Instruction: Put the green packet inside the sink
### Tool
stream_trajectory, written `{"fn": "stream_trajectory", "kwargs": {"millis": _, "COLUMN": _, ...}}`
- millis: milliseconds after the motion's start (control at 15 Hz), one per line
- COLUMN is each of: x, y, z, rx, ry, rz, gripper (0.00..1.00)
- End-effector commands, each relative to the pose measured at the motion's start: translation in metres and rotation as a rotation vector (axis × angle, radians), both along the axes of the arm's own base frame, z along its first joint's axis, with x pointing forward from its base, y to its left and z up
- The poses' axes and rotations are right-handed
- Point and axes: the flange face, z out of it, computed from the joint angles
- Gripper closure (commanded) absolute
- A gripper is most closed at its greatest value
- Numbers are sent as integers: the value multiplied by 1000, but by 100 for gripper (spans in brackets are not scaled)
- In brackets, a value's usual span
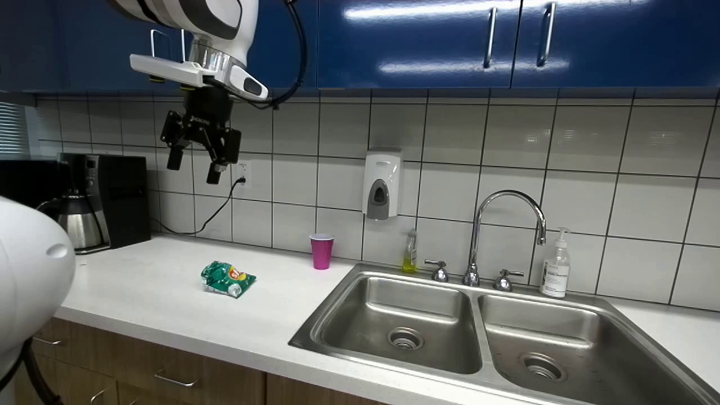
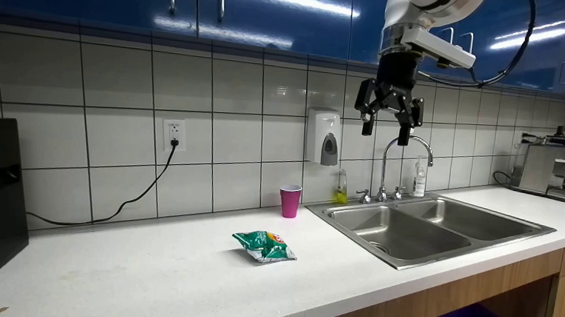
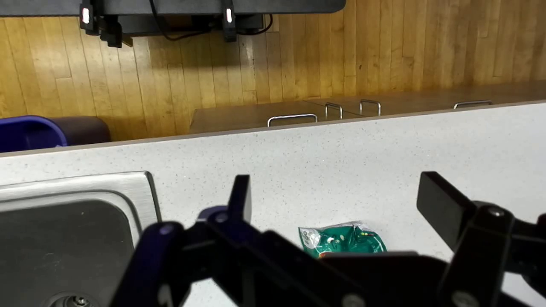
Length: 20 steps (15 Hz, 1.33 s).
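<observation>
My gripper (image 1: 194, 166) hangs released above the surface (image 1: 140, 287), where the packet (image 1: 228, 279) lies.
In an exterior view, my fingers are spread high up near the wall cabinets (image 1: 416, 42), and the crinkled packet rests well apart from the left basin of the sink (image 1: 365, 332). In an exterior view, the cup (image 2: 290, 203) stands upright near the sink's corner, close to the tiles (image 2: 236, 138), with the packet in front of it. In the wrist view, my fingers stand wide apart; the packet shows well below, between them, its lower part hidden by my gripper. The sink's corner and part of its drain (image 3: 76, 301) show at the left, and a blue bin (image 3: 38, 133) sits past the surface's edge.
</observation>
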Motion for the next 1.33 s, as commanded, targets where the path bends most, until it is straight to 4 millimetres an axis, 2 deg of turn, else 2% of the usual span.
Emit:
{"fn": "stream_trajectory", "kwargs": {"millis": 0, "x": 0, "y": 0, "z": 1, "rx": 0, "ry": 1, "rz": 0, "gripper": 0}}
{"fn": "stream_trajectory", "kwargs": {"millis": 400, "x": 0, "y": 0, "z": 1, "rx": 0, "ry": 1, "rz": 0, "gripper": 0}}
{"fn": "stream_trajectory", "kwargs": {"millis": 533, "x": 3, "y": 6, "z": -5, "rx": -3, "ry": 3, "rz": 5, "gripper": 0}}
{"fn": "stream_trajectory", "kwargs": {"millis": 933, "x": 11, "y": 37, "z": -31, "rx": -16, "ry": 13, "rz": 58, "gripper": 0}}
{"fn": "stream_trajectory", "kwargs": {"millis": 1267, "x": 23, "y": 70, "z": -61, "rx": 6, "ry": -9, "rz": 103, "gripper": 0}}
